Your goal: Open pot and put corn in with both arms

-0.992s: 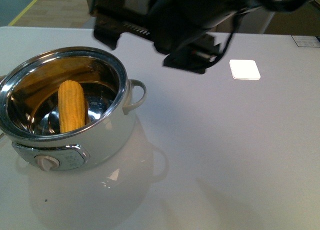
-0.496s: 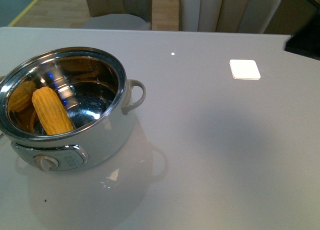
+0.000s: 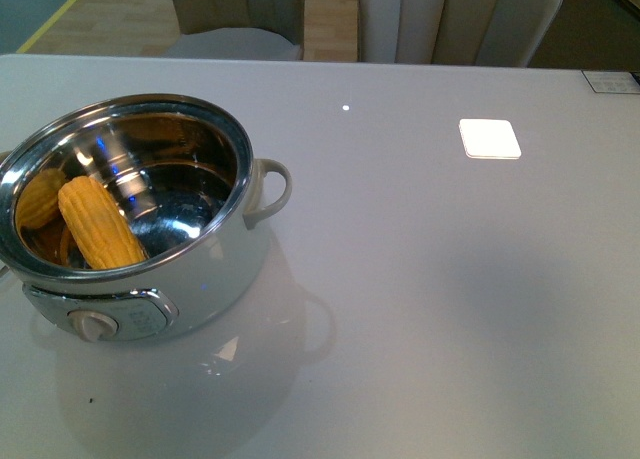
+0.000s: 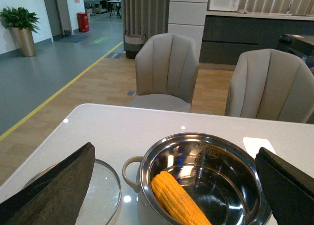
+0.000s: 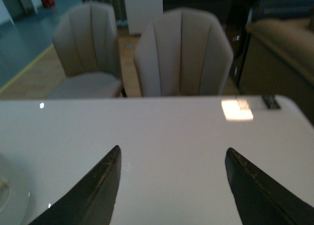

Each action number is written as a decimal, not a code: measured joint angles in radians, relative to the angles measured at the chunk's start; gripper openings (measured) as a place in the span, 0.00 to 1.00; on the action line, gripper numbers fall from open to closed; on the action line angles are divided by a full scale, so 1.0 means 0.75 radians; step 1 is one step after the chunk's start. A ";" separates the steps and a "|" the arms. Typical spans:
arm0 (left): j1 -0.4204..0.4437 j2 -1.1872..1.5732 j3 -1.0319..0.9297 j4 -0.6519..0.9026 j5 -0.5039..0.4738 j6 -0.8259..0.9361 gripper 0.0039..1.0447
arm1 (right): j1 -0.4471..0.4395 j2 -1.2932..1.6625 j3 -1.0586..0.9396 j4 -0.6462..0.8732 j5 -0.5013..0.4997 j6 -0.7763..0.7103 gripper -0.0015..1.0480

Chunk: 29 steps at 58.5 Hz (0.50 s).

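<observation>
- The pot [image 3: 130, 214] stands open near the left edge of the worktop [image 3: 430, 299], its glass lid [image 4: 100, 195] flat beside it
- The corn [image 3: 98, 222] lies slanted inside, leaning on the steel wall
- Left tool [image 4: 171, 186] gapes wide and empty, facing the pot
- Right tool [image 5: 171, 186] is spread empty over bare worktop
- The task looks done; best retreat high, clear of rim and handles

Each gripper's fingers [image 4: 54, 186] [image 5: 93, 195] are matte black, flat, tapering to pointed tips.
</observation>
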 joint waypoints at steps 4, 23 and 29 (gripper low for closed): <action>0.000 0.000 0.000 0.000 0.001 0.000 0.94 | -0.035 -0.075 -0.043 0.004 -0.028 -0.024 0.39; 0.000 0.000 0.000 0.000 0.001 0.000 0.94 | -0.141 -0.339 -0.188 -0.137 -0.139 -0.054 0.02; 0.000 0.000 0.000 0.000 0.001 0.000 0.94 | -0.235 -0.421 -0.213 -0.194 -0.237 -0.054 0.02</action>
